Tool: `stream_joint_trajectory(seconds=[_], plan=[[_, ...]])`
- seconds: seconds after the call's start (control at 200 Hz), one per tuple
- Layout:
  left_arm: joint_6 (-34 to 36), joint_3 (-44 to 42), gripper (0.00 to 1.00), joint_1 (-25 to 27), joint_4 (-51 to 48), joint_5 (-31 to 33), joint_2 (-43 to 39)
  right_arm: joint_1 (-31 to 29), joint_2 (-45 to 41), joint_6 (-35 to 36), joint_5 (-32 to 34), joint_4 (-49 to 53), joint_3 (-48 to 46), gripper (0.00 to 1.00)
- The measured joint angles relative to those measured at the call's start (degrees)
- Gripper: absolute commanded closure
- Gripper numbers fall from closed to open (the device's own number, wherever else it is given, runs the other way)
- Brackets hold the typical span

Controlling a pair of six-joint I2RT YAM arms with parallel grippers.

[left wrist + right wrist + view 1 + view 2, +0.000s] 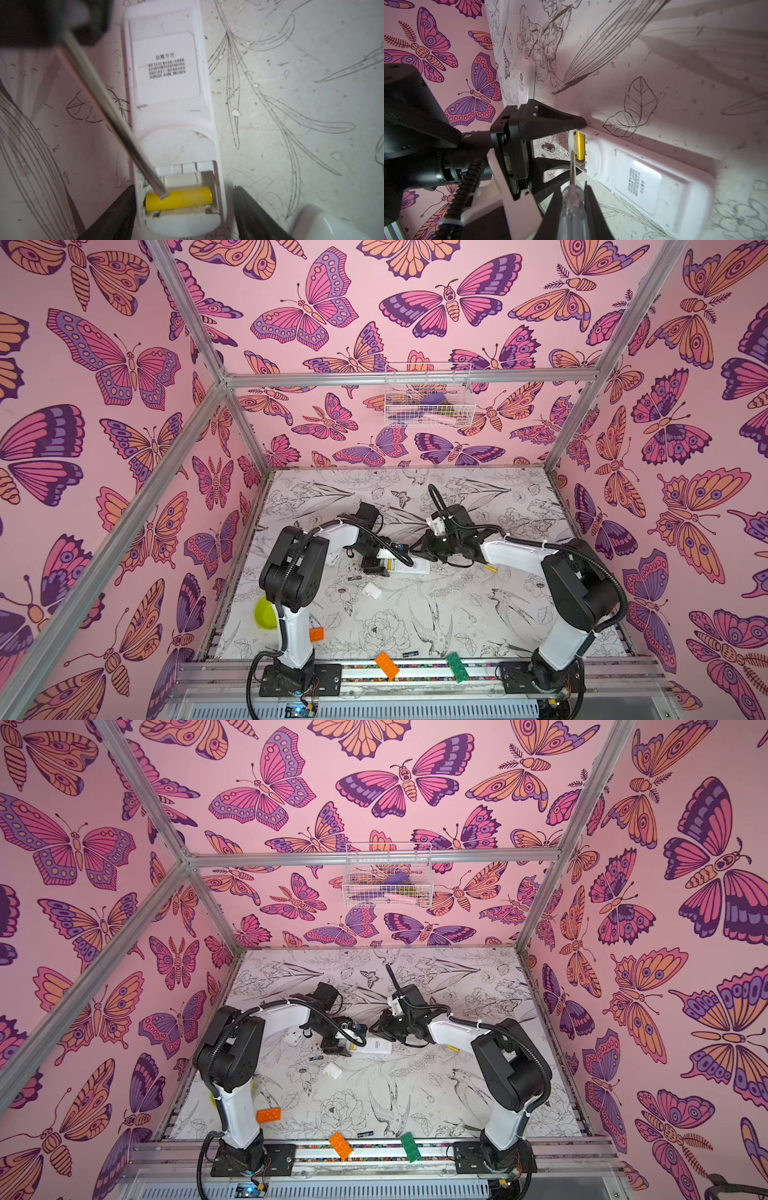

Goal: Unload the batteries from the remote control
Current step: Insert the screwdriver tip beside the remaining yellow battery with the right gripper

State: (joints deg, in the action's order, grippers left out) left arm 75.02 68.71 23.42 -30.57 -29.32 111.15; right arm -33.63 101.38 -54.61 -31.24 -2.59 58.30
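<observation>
Inside remote (172, 124) bay lies 1 slim yellow batt (187, 197).

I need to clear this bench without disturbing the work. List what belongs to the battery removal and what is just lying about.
Job: remote control, seated yellow battery, loose black battery, loose yellow battery, screwdriver, white cover.
Lying about: orange brick, second orange brick, green brick, lime bowl, wire basket.

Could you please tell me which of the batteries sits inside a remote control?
The yellow battery lying in the open compartment of the remote; the black battery and the other yellow one lie loose on the table.
</observation>
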Motion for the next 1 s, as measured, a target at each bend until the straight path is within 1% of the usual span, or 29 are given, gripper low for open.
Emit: stream_joint_trajectory(seconds=[0.06, 0.356, 0.431, 0.501, 0.541, 0.746, 0.811, 0.997], plan=[[-0.5, -0.2, 0.31, 0.2, 0.9, 0.0, 0.0, -0.2, 0.1, 0.0, 0.1, 0.2, 0.0, 1.0], [-1.2, -1.7, 0.43, 0.7, 3.3, -0.7, -0.7, -1.0, 1.0, 0.7, 0.4, 4.5, 1.6, 1.0], [-1.2, -2.1, 0.43, 0.7, 3.9, -0.7, -1.0, -1.2, 1.0, 0.8, 0.8, 5.8, 2.3, 1.0], [-1.2, -2.6, 0.39, 0.7, 4.4, -0.6, -1.2, -1.4, 1.1, 0.9, 1.2, 6.7, 2.9, 1.0], [-1.2, -2.9, 0.39, 0.7, 4.7, -0.7, -1.4, -1.4, 1.2, 0.9, 1.5, 7.0, 3.2, 1.0], [-1.7, -3.2, 0.46, 0.8, 5.2, -0.4, -1.7, -1.8, 1.5, 0.8, 3.4, 8.7, 3.9, 1.0], [-1.9, -3.4, 0.46, 0.8, 5.4, -0.3, -1.8, -1.8, 2.2, 0.9, 3.4, 9.8, 4.9, 1.0], [-2.6, -3.5, 0.36, 0.9, 5.4, 0.2, -1.9, -2.5, 4.2, 1.6, 4.7, 12.5, 8.0, 1.0]])
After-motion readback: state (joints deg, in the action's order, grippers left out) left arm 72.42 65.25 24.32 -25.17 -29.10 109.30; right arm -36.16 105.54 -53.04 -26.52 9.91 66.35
